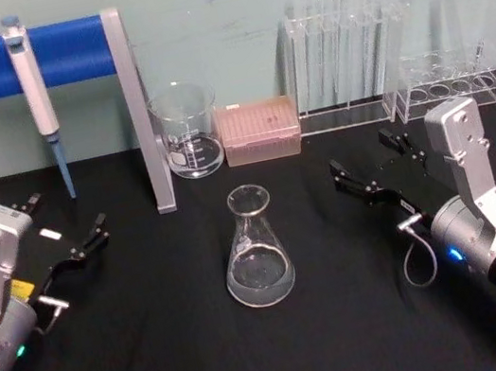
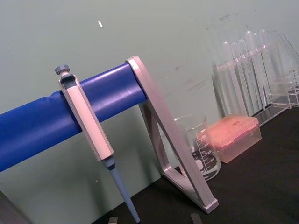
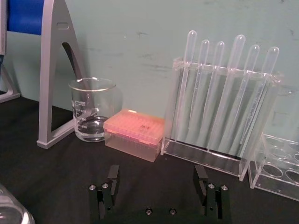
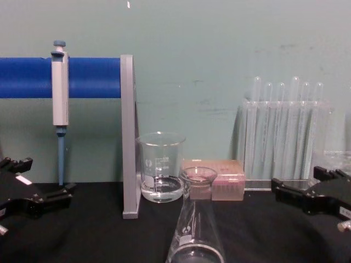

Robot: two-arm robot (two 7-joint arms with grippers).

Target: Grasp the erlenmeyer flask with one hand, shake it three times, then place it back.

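we see the erlenmeyer flask (image 1: 258, 259) standing upright mid-table, neck up, between the two arms and touched by neither. the right claw (image 1: 368, 167), fingers spread, sits off to the flask's right and slightly farther back — it looks the nearer one. the left claw (image 1: 66, 229) is spread too, well apart. the chest view crops the flask's base

Beaker (image 1: 187, 131), pink tip box (image 1: 260, 129), tube racks (image 1: 348, 57) along counter's far edge; pipette (image 1: 34, 93) hangs on blue-bar stand (image 1: 136, 104), far-left corner.
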